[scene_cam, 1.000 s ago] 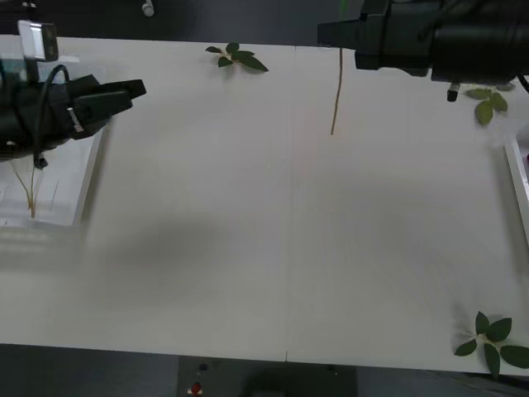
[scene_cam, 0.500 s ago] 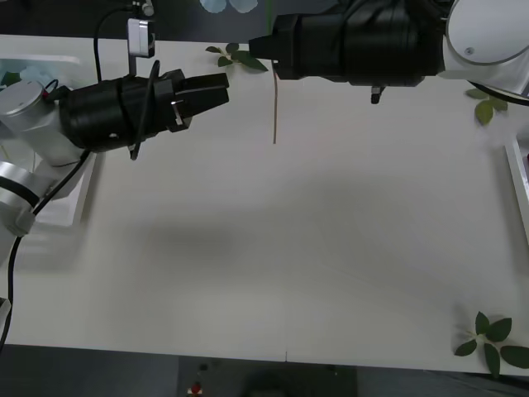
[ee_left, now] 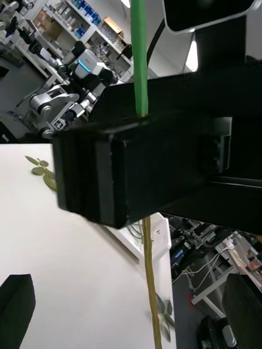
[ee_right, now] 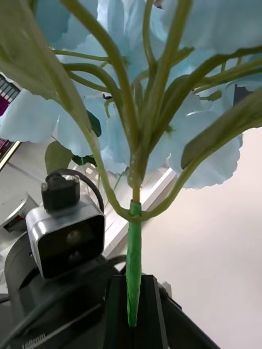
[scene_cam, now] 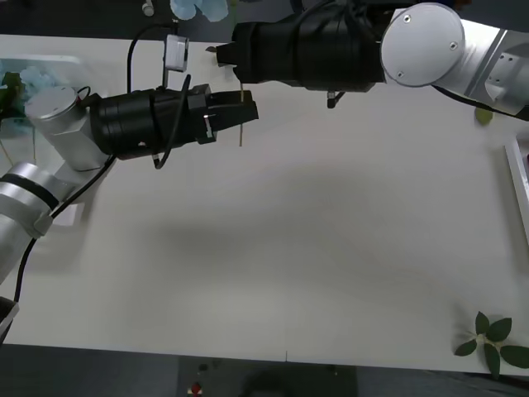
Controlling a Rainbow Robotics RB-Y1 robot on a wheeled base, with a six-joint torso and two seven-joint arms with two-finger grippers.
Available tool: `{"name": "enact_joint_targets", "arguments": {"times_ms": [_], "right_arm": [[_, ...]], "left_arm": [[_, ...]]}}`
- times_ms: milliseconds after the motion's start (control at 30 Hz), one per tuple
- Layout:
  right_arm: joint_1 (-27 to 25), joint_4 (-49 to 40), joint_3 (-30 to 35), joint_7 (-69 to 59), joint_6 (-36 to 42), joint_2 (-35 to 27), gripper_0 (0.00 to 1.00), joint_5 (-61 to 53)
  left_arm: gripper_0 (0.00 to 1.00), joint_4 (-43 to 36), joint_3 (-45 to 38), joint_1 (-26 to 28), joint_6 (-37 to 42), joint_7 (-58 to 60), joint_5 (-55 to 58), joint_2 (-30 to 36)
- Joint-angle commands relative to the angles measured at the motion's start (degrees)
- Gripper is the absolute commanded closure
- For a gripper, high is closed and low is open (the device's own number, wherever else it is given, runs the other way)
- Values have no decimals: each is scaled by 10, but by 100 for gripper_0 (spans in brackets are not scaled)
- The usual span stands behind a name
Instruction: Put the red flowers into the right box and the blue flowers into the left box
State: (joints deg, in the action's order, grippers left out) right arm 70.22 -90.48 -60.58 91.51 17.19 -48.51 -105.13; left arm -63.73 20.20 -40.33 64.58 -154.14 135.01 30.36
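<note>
My right gripper [scene_cam: 231, 62] [ee_right: 131, 313] is shut on the green-taped stem [ee_right: 134, 256] of a blue flower held upright above the table's far middle. Its pale blue bloom [scene_cam: 198, 8] [ee_right: 136, 82] sits above the gripper, and the bare stem [scene_cam: 240, 132] [ee_left: 151, 272] hangs below. My left gripper [scene_cam: 246, 112] [ee_left: 131, 302] is open, one black finger on each side of that hanging stem, just under the right gripper. More blue flowers [scene_cam: 33, 83] lie in the left box [scene_cam: 62, 59]. The right box [scene_cam: 519, 178] is a thin rim at the right edge. The red flowers are out of view.
Loose green leaf sprigs lie at the table's near right corner [scene_cam: 494, 341] and at the far right [scene_cam: 483, 116]. The wide white tabletop [scene_cam: 314, 248] stretches in front of both arms.
The right arm has carried the blue flower leftward across the far side. The left arm has swung right, away from the left box, until its fingers straddle the hanging stem.
</note>
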Motion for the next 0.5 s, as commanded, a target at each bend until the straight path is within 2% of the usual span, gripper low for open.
{"name": "enact_joint_targets", "arguments": {"times_ms": [33,200,233,300,500], "right_arm": [[33,7,6,-46,-4,15,100,28],[33,10,7,-57,-4,18,100,36],[33,10,7,-57,-4,18,100,36],[33,10,7,-58,-4,20,100,36],[33,10,7,-58,-4,21,100,36]], "left_arm": [[0,-15,5,-24,-11,-9,10,3],[0,-15,5,-25,-12,-9,9,3],[12,-15,5,-24,-12,-9,9,2],[99,-15,5,-24,-12,-9,10,2],[100,-15,5,-26,-15,-9,10,3]]}}
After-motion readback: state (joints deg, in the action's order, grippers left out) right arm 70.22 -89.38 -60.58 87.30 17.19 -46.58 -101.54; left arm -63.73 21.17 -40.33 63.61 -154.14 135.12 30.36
